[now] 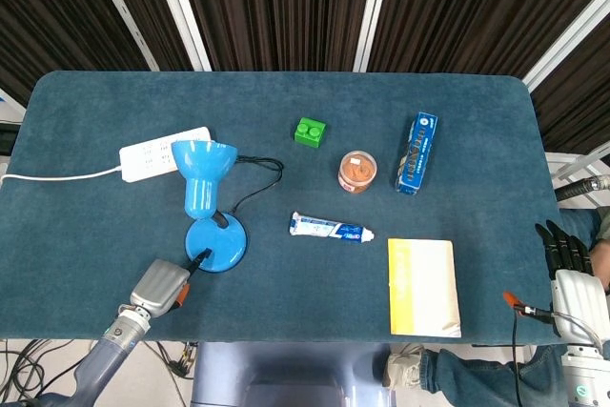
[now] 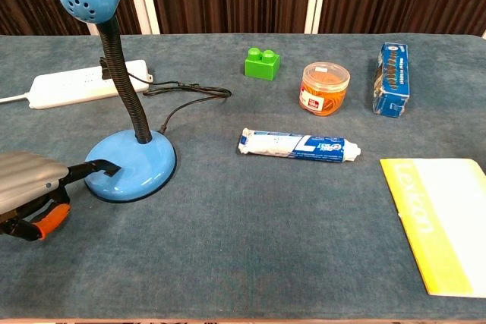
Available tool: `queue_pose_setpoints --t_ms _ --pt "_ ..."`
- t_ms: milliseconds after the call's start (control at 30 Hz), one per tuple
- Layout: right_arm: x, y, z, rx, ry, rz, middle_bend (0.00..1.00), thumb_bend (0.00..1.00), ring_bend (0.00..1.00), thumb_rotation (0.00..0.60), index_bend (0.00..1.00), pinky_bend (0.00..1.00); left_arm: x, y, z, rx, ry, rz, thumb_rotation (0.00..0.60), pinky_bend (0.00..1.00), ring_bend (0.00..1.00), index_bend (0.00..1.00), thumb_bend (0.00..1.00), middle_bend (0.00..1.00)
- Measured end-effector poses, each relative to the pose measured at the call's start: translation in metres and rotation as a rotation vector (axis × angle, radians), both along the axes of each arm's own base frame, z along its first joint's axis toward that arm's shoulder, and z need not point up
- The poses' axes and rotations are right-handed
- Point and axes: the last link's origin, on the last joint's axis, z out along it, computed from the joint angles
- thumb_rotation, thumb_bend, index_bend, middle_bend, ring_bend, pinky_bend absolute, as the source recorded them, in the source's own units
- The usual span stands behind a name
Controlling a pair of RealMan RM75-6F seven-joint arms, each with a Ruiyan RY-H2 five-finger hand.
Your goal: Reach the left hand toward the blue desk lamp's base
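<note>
The blue desk lamp stands at the table's left, its round base (image 1: 217, 242) (image 2: 133, 163) under a black gooseneck and a blue shade (image 1: 202, 167). My left hand (image 1: 160, 285) (image 2: 29, 185) lies just front-left of the base, grey back upward. One black finger (image 2: 95, 168) stretches out and touches the base's front-left part, covering the small black switch. An orange finger shows below the hand's back, and the hand holds nothing. My right hand (image 1: 570, 272) hangs off the table's right edge with straight fingers, holding nothing.
A white power strip (image 1: 162, 152) lies behind the lamp, its black cord (image 2: 186, 94) looping to the right. Further right sit a green brick (image 1: 309, 132), an orange jar (image 1: 358, 171), a blue box (image 1: 416, 152), a toothpaste tube (image 1: 330, 228) and a yellow booklet (image 1: 422, 286).
</note>
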Motion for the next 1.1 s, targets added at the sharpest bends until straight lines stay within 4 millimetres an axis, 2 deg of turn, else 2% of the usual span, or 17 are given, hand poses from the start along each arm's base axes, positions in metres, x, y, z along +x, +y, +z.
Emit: queue_pose_setpoints --t_ms 133,267,333,400,467,567,667,800,900,1100 --pt "0.0 0.0 0.0 0.001 -0.001 0.001 0.02 0.1 0.04 0.6 0.0 0.0 -0.002 0.0 -0.001 -0.007 0.006 0.007 0.6 0.83 0.7 0.05 0.65 0.74" --pt "0.0 0.0 0.0 -0.001 -0.001 0.0 0.02 0.1 0.04 0.6 0.0 0.0 0.0 0.004 0.003 0.021 -0.004 0.007 0.6 0.71 0.55 0.07 0.53 0.57" --pt "0.0 0.0 0.0 -0.001 -0.001 0.0 0.02 0.1 0.04 0.6 0.0 0.0 0.004 0.008 0.009 0.063 -0.022 0.0 0.6 0.54 0.4 0.08 0.41 0.42" --pt "0.0 0.0 0.0 0.001 -0.002 0.001 0.02 0.1 0.04 0.6 0.0 0.0 0.008 0.012 0.019 0.126 -0.039 -0.02 0.6 0.38 0.27 0.09 0.34 0.32" --pt "0.0 0.0 0.0 0.003 -0.002 0.002 0.02 0.1 0.04 0.6 0.0 0.0 0.013 0.016 0.03 0.195 -0.056 -0.048 0.6 0.3 0.19 0.11 0.32 0.27" --pt "0.001 0.001 -0.001 0.004 -0.001 0.005 0.02 0.1 0.04 0.6 0.0 0.0 0.021 0.017 0.054 0.322 -0.098 -0.095 0.6 0.25 0.16 0.13 0.28 0.24" --pt "0.002 0.002 -0.001 0.005 -0.001 0.008 0.02 0.1 0.04 0.6 0.0 0.0 0.026 0.011 0.087 0.429 -0.158 -0.121 0.6 0.2 0.12 0.13 0.2 0.22" --pt "0.002 0.003 0.0 0.003 0.001 0.007 0.02 0.1 0.04 0.6 0.0 0.0 0.012 -0.007 0.133 0.507 -0.217 -0.078 0.6 0.16 0.05 0.12 0.17 0.17" --pt "0.002 0.003 0.0 0.002 0.001 0.006 0.02 0.1 0.04 0.6 0.0 0.0 -0.002 -0.021 0.152 0.521 -0.231 -0.015 0.6 0.13 0.02 0.12 0.17 0.15" --pt "0.003 0.003 -0.001 0.005 0.006 0.009 0.02 0.1 0.04 0.6 0.0 0.0 -0.033 -0.036 0.166 0.521 -0.248 0.104 0.6 0.08 0.0 0.09 0.16 0.11"
